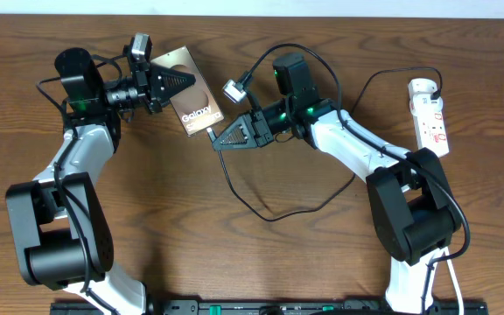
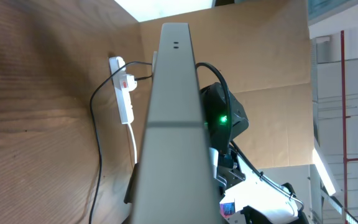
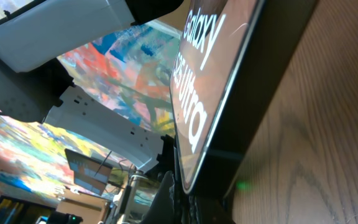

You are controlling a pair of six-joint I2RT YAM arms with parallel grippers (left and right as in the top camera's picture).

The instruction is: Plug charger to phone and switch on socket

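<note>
The phone point(image 1: 198, 109) is held tilted above the back middle of the table, its "Galaxy" lettering up. My left gripper point(image 1: 175, 81) is shut on its upper left edge. In the left wrist view the phone point(image 2: 169, 124) fills the middle as a grey edge-on slab. My right gripper point(image 1: 220, 140) is shut at the phone's lower right corner, where the black charger cable point(image 1: 269, 217) begins. The plug tip itself is visible. The right wrist view shows the phone point(image 3: 207, 81) close up, with dark fingers point(image 3: 188, 199) at its lower edge. The white socket point(image 1: 430, 114) lies at the far right.
The charger cable loops across the table's middle and runs up to the socket, which also shows in the left wrist view point(image 2: 124, 93). A white cord runs down from the socket past the right arm's base point(image 1: 409, 219). The wooden table point(image 1: 234, 262) stretches to the front.
</note>
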